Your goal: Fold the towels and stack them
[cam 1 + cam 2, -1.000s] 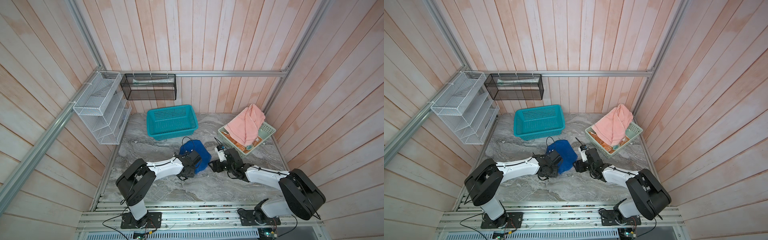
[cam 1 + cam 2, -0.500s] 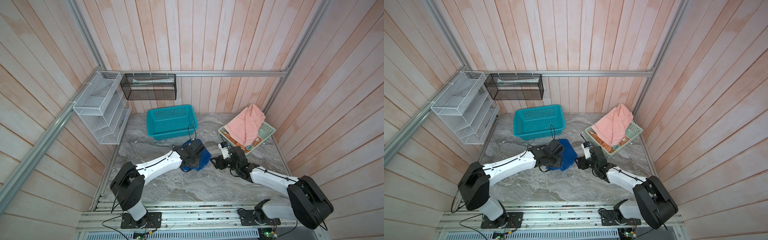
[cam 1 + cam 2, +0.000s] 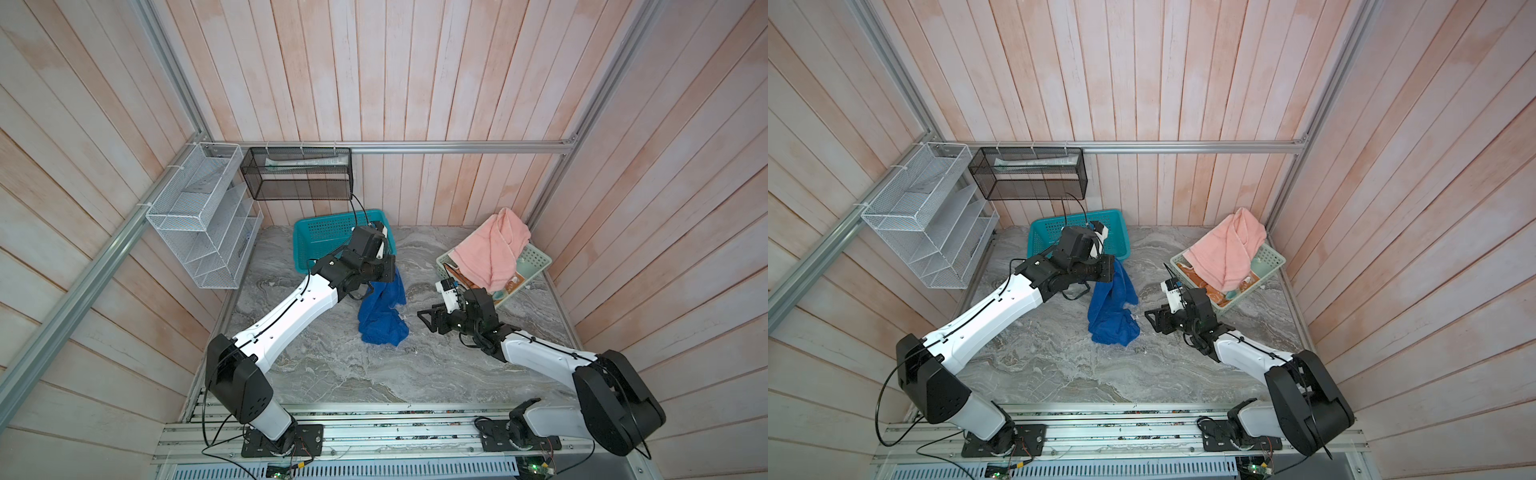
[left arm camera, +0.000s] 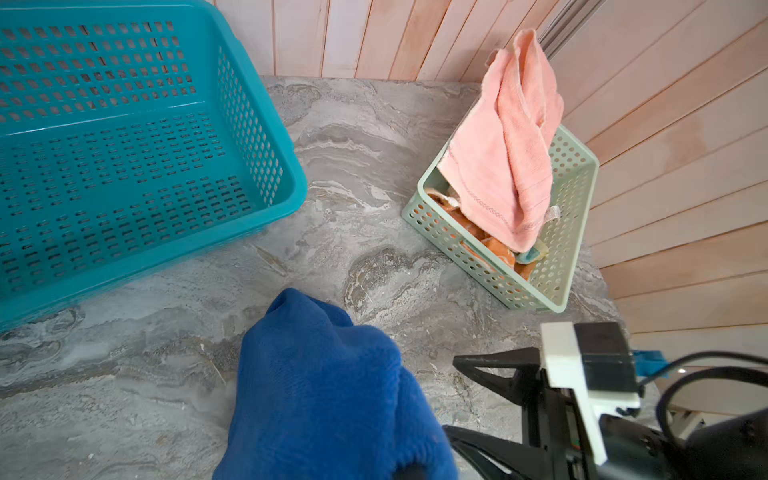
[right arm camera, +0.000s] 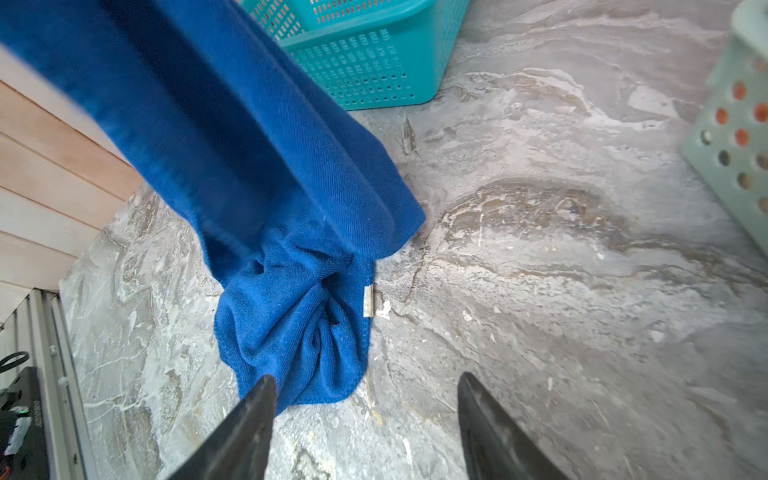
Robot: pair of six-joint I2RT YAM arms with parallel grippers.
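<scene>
**Partner:** What have your jaws got?

**Me:** My left jaws are pressed together on the top end of the blue towel. They hold it up just beside the teal basket, and its lower end lies bunched on the table. My right jaws stand spread near that bunch, touching nothing.

**Partner:** How do you do this step well?

**Me:** I reckon I should lift the left higher until an edge hangs free. Then the right can pinch a single layer by the white tag, not the wad. After that I draw the two ends apart and lay the towel flat.

**Partner:** And the others?

**Me:** The pink towel drapes over the pale green tray, well apart from the basket. The orange towel lies under it.
</scene>
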